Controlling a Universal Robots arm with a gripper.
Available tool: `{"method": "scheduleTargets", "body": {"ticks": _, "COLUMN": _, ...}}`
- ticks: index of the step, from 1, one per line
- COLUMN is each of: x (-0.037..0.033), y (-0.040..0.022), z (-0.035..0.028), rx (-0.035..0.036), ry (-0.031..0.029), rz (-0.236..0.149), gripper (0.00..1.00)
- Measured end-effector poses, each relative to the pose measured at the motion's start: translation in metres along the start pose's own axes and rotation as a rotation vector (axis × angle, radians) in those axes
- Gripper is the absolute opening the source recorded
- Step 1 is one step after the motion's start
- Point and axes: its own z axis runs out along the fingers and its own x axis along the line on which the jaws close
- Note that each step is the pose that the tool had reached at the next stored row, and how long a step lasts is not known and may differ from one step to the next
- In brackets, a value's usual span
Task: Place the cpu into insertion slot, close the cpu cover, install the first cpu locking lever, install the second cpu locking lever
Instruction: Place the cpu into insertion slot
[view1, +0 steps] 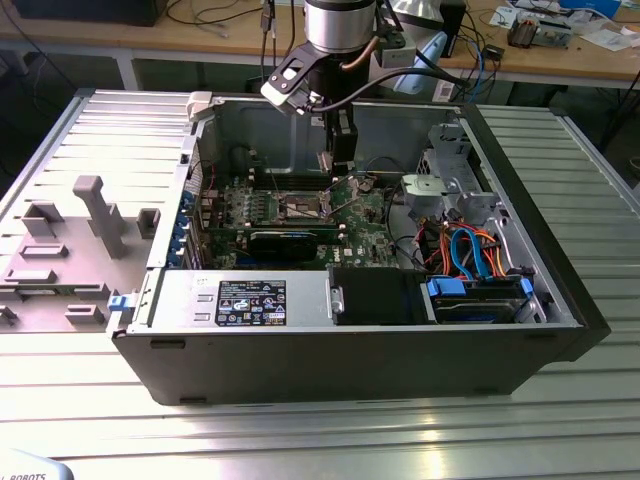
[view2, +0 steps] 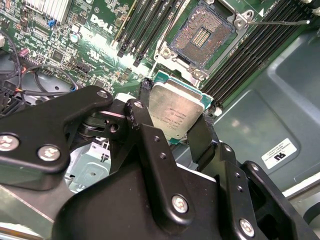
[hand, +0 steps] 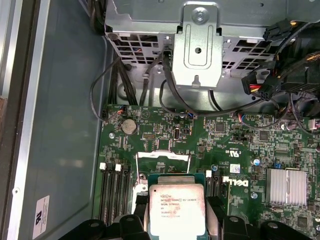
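My gripper (view2: 177, 100) is shut on the cpu (view2: 176, 114), a flat square chip with a silver-grey top and a green edge, held by two opposite sides between black fingers (view2: 202, 137). In the first wrist view the cpu (hand: 177, 210) sits in the gripper (hand: 177, 215) just over the green motherboard. The insertion slot (view2: 202, 35) lies bare, its dark centre showing inside a metal rim, a short way from the chip. A thin metal locking lever (view2: 280, 22) sticks out beside it. The silvery cpu cover (hand: 163, 156) stands raised beyond the chip. In the exterior view the gripper (view1: 335, 160) hangs above the slot (view1: 303, 205).
Long black memory slots (view2: 150, 20) flank the socket. A metal drive cage (hand: 200, 45) with cable bundles (hand: 270, 85) stands past the board. A black card (view1: 290, 242), a power supply (view1: 245, 300) and drives with blue and orange cables (view1: 470, 255) fill the open case.
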Motion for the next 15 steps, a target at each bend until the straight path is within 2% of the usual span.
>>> {"method": "scheduleTargets", "body": {"ticks": 15, "x": 0.0, "y": 0.0, "z": 0.0003, "rx": -0.0002, "ry": -0.0008, "rz": 0.009, "gripper": 0.54}}
